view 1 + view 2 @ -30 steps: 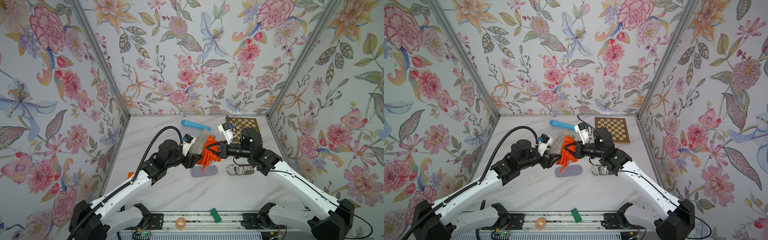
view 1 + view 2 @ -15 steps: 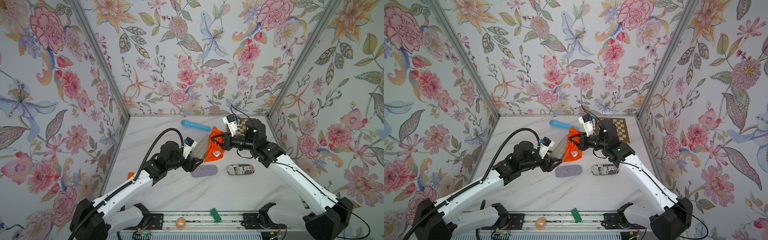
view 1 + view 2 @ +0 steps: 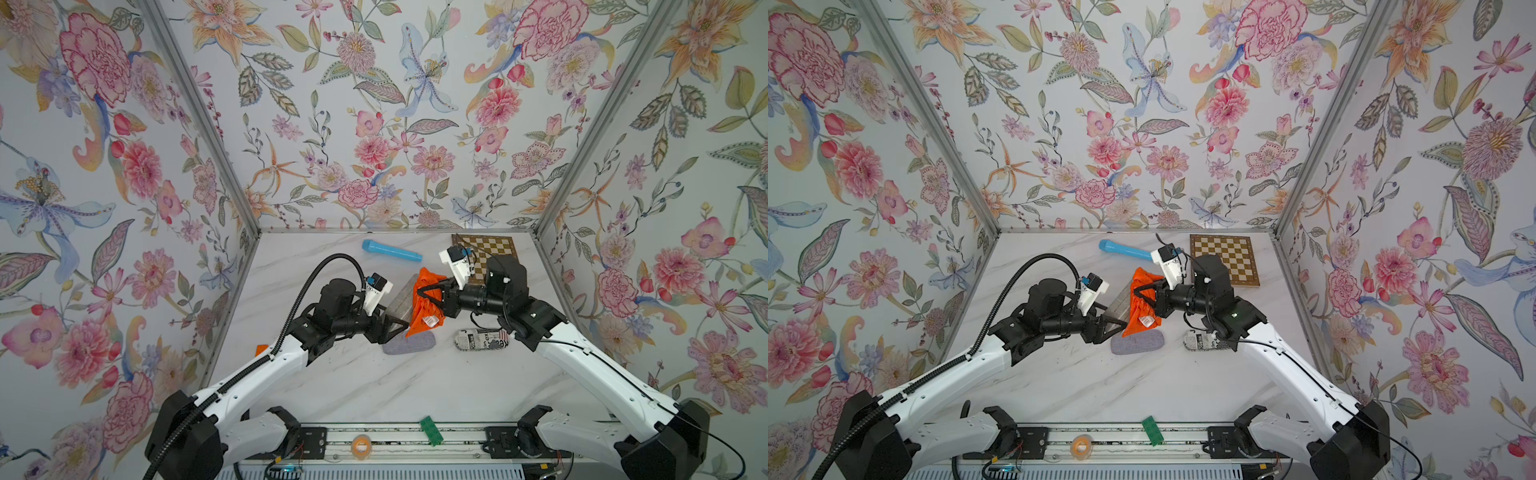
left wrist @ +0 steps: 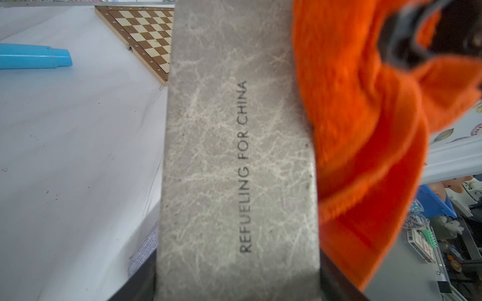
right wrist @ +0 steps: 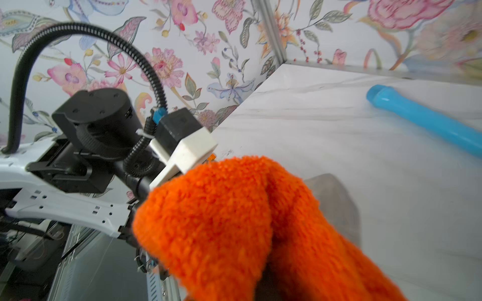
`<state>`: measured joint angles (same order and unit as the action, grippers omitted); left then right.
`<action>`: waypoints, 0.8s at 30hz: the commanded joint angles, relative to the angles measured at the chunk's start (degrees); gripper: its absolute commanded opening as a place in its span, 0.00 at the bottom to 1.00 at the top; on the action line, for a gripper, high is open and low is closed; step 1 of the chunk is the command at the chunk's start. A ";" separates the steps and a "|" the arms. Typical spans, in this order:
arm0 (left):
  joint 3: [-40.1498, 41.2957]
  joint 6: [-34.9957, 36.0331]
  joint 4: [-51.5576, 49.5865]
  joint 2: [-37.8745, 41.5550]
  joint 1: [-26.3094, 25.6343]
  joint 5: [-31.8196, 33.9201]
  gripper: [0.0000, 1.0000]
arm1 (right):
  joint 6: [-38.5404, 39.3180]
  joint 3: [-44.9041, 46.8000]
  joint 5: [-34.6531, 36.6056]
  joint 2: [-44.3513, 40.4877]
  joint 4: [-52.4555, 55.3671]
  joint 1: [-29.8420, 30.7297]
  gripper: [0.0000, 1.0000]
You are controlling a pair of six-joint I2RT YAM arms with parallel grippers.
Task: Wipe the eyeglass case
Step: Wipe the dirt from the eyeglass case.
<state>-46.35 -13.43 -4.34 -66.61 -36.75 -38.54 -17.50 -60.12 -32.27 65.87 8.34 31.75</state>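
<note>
Gripping one end of the grey eyeglass case (image 3: 400, 296), the left gripper (image 3: 391, 326) holds it tilted above the surface (image 3: 374, 386) while the right gripper (image 3: 424, 290), pinched tight on an orange cloth (image 3: 424, 313), rests it against the case.

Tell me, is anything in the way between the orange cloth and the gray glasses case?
Nothing visible is. The right gripper holds the orange cloth right up against the gray eyeglass case, which the left gripper grips at its near end. No other thing sits between them.
</note>
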 commanded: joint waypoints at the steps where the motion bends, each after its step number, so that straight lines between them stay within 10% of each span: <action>1: -1.60 1.47 6.85 2.76 -0.88 -9.96 0.46 | 2.54 -1.45 5.64 2.29 2.67 -0.66 0.00; 9: -0.14 -3.23 13.77 1.07 -0.44 -9.44 0.46 | 0.25 2.50 4.10 8.06 -4.82 12.15 0.00; 18: 0.02 -0.12 7.95 2.84 -0.08 -9.99 0.46 | 5.86 0.09 9.39 1.78 6.64 -6.46 0.00; 24: -3.98 8.30 -5.66 2.23 -0.04 -4.15 0.46 | -3.58 -1.97 -2.66 -1.18 5.22 -16.78 0.00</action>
<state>-46.98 -11.38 -6.90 -66.32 -36.45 -42.22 -16.80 -60.14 -29.30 66.08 12.03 17.32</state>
